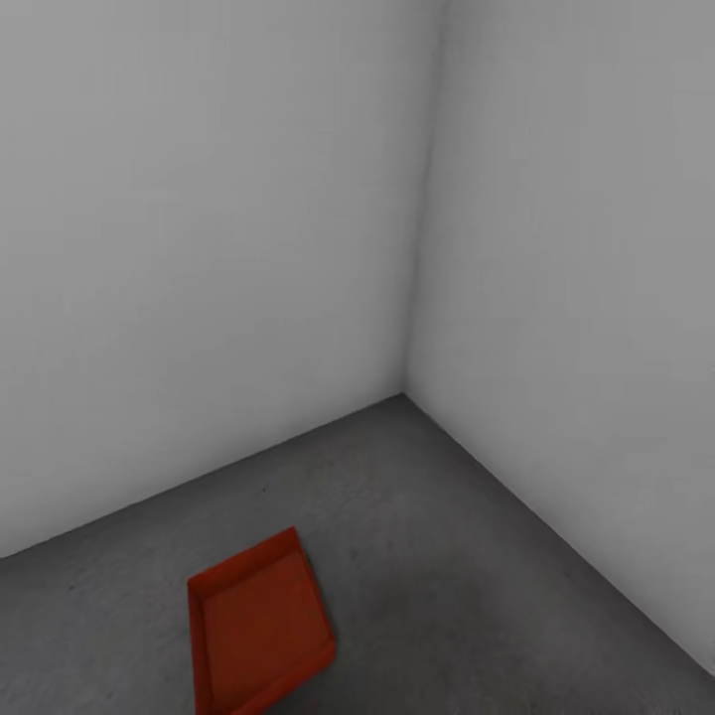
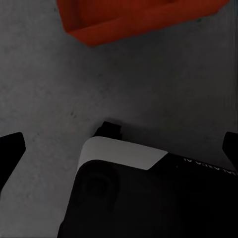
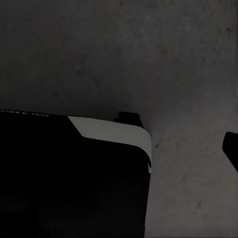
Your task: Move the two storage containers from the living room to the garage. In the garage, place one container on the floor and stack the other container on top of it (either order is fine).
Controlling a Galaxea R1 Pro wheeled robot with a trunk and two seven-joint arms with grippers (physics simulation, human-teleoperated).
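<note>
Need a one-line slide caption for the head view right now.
One red container sits on the grey concrete floor near the white-walled corner.

One red-orange storage container (image 1: 260,626) lies on the grey concrete floor (image 1: 447,556) in the head view. The left wrist view also shows one red-orange container (image 2: 139,17) at the edge of the frame, over the same kind of speckled grey floor (image 2: 148,84); whether it is the same bin cannot be told.

Two white walls (image 1: 199,248) meet in one corner (image 1: 404,394) of the garage.

Two dark fingertips (image 2: 11,148) show in the left wrist view, one at each side. One dark fingertip (image 3: 231,146) shows in the right wrist view.

One black-and-white robot body part (image 2: 129,198) shows in the left wrist view, and one (image 3: 74,173) in the right wrist view.
</note>
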